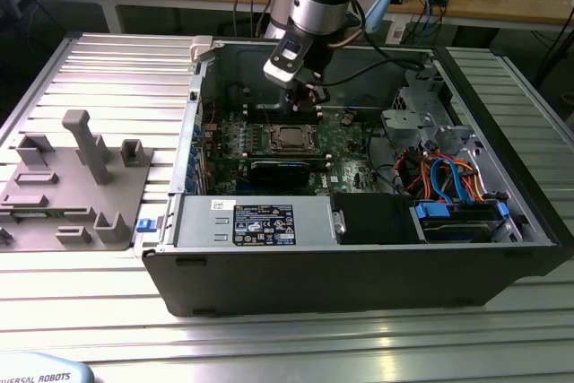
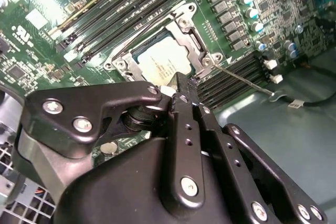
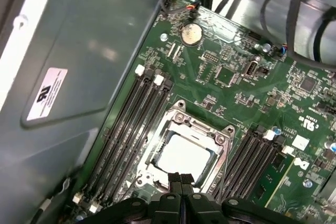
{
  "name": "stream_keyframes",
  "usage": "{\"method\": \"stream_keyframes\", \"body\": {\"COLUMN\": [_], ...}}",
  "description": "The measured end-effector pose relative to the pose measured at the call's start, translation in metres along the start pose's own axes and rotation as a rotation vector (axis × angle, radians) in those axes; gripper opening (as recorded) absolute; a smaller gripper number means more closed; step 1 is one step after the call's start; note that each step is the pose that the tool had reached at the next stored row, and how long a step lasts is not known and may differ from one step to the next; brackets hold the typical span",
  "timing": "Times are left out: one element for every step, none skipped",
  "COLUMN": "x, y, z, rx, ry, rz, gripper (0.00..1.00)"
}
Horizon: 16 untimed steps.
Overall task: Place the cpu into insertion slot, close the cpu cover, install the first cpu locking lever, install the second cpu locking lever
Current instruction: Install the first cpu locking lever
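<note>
The cpu (image 3: 182, 157) lies flat in the motherboard socket, silvery top up. The cpu cover (image 3: 198, 125) sits down around it as a silver frame. My gripper (image 3: 181, 178) is shut with nothing between its fingers, its tips hanging just above the socket's edge beside the chip. In the second wrist view the cpu (image 2: 164, 60) and cover (image 2: 191, 36) sit just beyond the black fingertips (image 2: 181, 86). A thin locking lever (image 2: 242, 81) runs out from the socket's corner across the memory slots. In the exterior view the gripper (image 1: 306, 101) hovers over the cpu (image 1: 289, 138) inside the open case.
Black memory slots (image 3: 131, 124) flank the socket on both sides. A long black card (image 1: 287, 168) lies nearer the case front. Cables and a drive cage (image 1: 448, 181) fill the exterior view's right. A grey fixture tray (image 1: 72, 181) rests outside, on the left.
</note>
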<state>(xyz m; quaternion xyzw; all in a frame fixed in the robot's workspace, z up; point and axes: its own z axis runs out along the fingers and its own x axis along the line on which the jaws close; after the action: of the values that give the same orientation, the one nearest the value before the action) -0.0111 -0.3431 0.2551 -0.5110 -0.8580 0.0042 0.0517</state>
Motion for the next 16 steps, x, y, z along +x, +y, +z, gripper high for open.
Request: {"method": "stream_keyframes", "body": {"x": [0.0000, 0.0000, 0.0000, 0.0000, 0.0000, 0.0000, 0.0000, 0.0000, 0.0000, 0.0000, 0.0000, 0.0000, 0.0000, 0.0000, 0.0000, 0.0000], "y": [0.0000, 0.0000, 0.0000, 0.0000, 0.0000, 0.0000, 0.0000, 0.0000, 0.0000, 0.0000, 0.0000, 0.0000, 0.0000, 0.0000, 0.0000, 0.0000], "z": [0.0000, 0.0000, 0.0000, 0.0000, 0.0000, 0.0000, 0.0000, 0.0000, 0.0000, 0.0000, 0.0000, 0.0000, 0.0000, 0.0000, 0.0000, 0.0000], "rx": [0.0009, 0.0017, 0.0029, 0.0038, 0.0048, 0.0055, 0.0063, 0.0072, 0.0082, 0.0089, 0.0098, 0.0106, 0.0115, 0.0122, 0.0131, 0.0139], "ry": [-0.0007, -0.0013, -0.0021, -0.0027, -0.0034, -0.0039, -0.0045, -0.0051, -0.0058, -0.0064, -0.0070, -0.0076, -0.0082, -0.0087, -0.0094, -0.0099], "rz": [-0.012, -0.022, -0.035, -0.045, -0.056, -0.066, -0.076, -0.085, -0.096, -0.105, -0.116, -0.125, -0.135, -0.144, -0.156, -0.164], "gripper": [0.11, 0.11, 0.11, 0.11, 0.11, 0.11, 0.11, 0.11, 0.11, 0.11, 0.11, 0.11, 0.11, 0.11, 0.11, 0.11]}}
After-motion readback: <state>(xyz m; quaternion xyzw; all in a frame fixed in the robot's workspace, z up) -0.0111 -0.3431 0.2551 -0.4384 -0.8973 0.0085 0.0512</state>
